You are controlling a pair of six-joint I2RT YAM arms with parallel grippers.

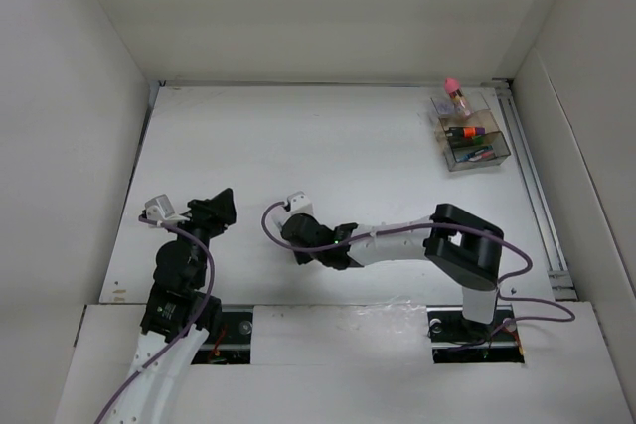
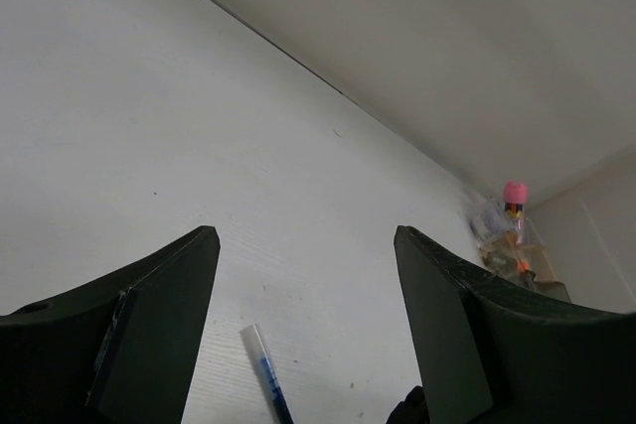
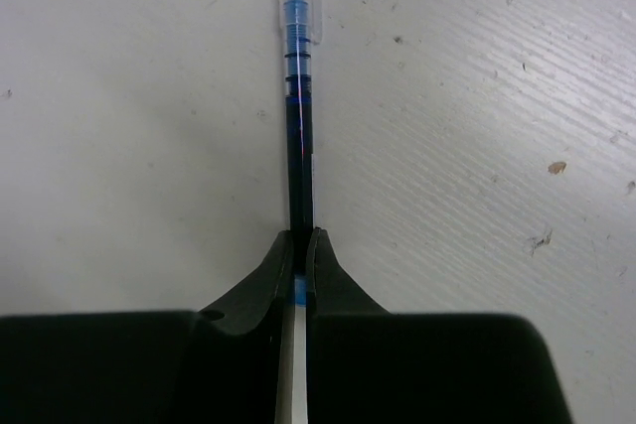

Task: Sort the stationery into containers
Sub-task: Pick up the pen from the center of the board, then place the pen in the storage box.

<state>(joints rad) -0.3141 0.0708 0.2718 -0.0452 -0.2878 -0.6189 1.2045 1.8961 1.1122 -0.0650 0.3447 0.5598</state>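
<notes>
Soft, even light falls from above on the white table (image 1: 298, 146), leaving only faint, soft-edged shadows and no glare. The left wrist view smears the distant organiser (image 2: 509, 245) into blur, while the right wrist view holds the pen (image 3: 298, 126) sharp.

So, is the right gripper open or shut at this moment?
Shut on the blue pen: both fingertips of the right gripper press against its barrel.
</notes>
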